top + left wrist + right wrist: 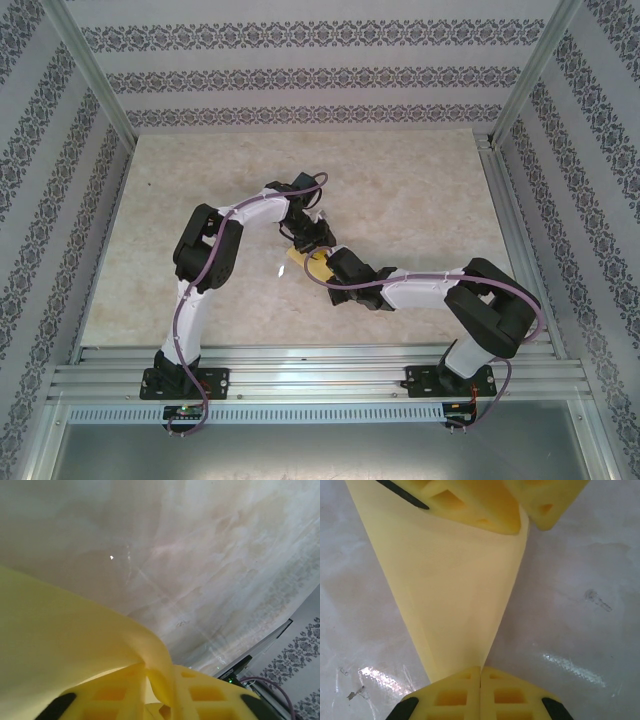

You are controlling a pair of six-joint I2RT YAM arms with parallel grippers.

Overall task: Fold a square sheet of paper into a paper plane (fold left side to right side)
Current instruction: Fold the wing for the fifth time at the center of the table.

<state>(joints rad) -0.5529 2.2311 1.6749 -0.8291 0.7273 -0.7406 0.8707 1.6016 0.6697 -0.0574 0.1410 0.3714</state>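
Centre of the table (pixel 430 190), both arms reaching in, heads nearly meeting.

Paper sheet (pixel 455 595): mustard yellow, already folded to a tapered kite shape. It lies on the tabletop, with only the edge at the left gripper lifted. Narrow end points toward the right arm, wide end toward the left arm.

Right gripper (pixel 480 672): fingers pressed flat together on the narrow tip, no gap between them. Firm pinch.

Left gripper (pixel 522 517): at the far, wide end. The two yellow fingers converge on the paper's upper corner. From its own wrist camera the paper drapes over one finger and runs down between the pair. Looks like a clamp on the edge, though the contact itself is hidden under the drape, so I am not sure how tight it is.

Key relation: one side edge of the paper runs straight from the right fingertips to the left fingertips. From above that line is a short diagonal, left gripper farther from the bases, right gripper nearer. Each arm owns one end; neither is closer to the middle.

Judgement: any left-over-right fold must hinge on the long axis, so the right pinch serves as anchor and the left end does the swinging.
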